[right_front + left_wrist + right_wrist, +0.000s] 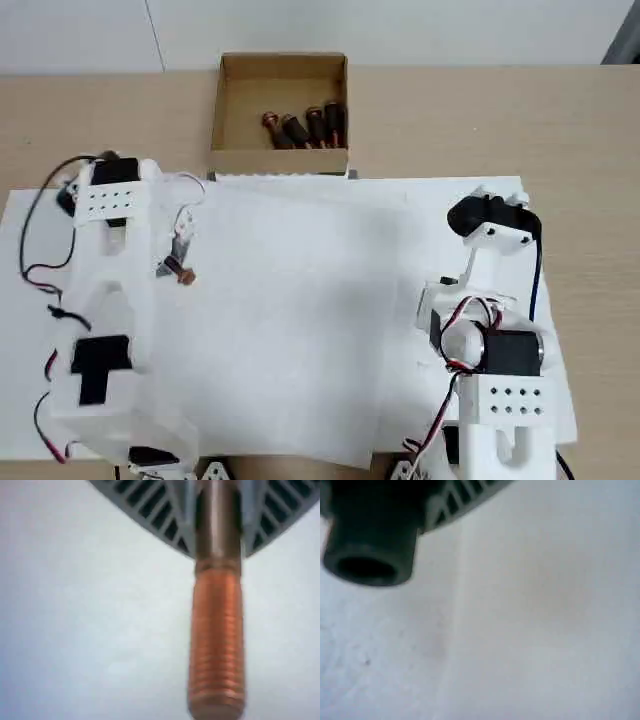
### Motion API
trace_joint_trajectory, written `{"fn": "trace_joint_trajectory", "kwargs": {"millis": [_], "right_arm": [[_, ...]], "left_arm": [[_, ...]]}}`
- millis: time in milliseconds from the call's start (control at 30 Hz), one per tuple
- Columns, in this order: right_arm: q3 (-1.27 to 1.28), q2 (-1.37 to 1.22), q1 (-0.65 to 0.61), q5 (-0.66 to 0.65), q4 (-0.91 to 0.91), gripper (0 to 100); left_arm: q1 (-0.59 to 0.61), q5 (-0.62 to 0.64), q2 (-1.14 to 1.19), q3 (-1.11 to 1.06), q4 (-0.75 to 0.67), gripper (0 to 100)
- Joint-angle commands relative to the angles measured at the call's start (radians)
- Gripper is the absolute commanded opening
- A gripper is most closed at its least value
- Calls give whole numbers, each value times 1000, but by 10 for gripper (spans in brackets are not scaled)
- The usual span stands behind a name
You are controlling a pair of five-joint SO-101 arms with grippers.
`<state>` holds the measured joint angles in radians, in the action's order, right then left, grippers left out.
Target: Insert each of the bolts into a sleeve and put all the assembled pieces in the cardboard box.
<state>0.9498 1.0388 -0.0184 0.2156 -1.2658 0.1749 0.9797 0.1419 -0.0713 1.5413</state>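
Hanging from the left pincer (181, 246), which is closed on its smooth shank, a bolt (179, 268) sits low over the left side of the white sheet (300, 320). The copper threaded end sticks out free beyond the fingertips. In the left wrist view the bolt's (216, 630) long axis runs straight out from the jaws, and from above the tip seems to lean down and slightly toward the near right. Over on the right side, the right pincer (487, 222) is clamped on a black sleeve (370, 550), with the open bore clear of the fingers. From above, the sleeve's (463, 215) mouth looks to face left, toward the other arm, though I can't be certain of its exact tilt. The two parts are well apart, with the open sheet between them, the sleeve lying to the right of the bolt and about level with it. To my eye the next move depends on bringing the threaded tip and the bore onto one line. At the far edge, the cardboard box (228, 110) already holds four assembled pieces (305, 128) lying side by side.
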Motion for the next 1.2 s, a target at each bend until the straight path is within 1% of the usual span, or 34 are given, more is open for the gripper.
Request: {"fn": "trace_joint_trajectory", "kwargs": {"millis": [0, 133, 200, 233, 333, 600, 667, 767, 833, 900, 1033, 1067, 1100, 1167], "right_arm": [[-8, 16, 4, 5, 18, 2], [-8, 16, 4, 5, 18, 2], [-8, 16, 4, 5, 18, 2], [-8, 16, 4, 5, 18, 2], [-8, 16, 4, 5, 15, 2], [-8, 16, 4, 5, 15, 3], [-8, 16, 4, 3, 15, 3], [-8, 16, 4, 3, 18, 3], [-8, 16, 4, 3, 19, 3], [-8, 16, 4, 3, 19, 3], [-8, 16, 4, 3, 18, 3], [-8, 16, 4, 3, 19, 3], [-8, 16, 4, 3, 21, 3], [-8, 16, 4, 3, 21, 3]], "left_arm": [[0, 238, -91, 13, -25, 6], [0, 548, -78, 10, -29, 6], [0, 641, -69, 10, -29, 7], [0, 654, -63, 10, -31, 7], [5, 654, -49, 10, -57, 7], [20, 654, -44, 12, -63, 9], [18, 654, -44, 12, -64, 45], [15, 643, -44, 12, -64, 156], [15, 605, -44, 12, -64, 212], [15, 586, -44, 12, -60, 230], [15, 582, -54, 12, -58, 230], [17, 565, -54, 13, -58, 230], [17, 520, -54, 13, -58, 229], [20, 377, -54, 13, -58, 229]]}}
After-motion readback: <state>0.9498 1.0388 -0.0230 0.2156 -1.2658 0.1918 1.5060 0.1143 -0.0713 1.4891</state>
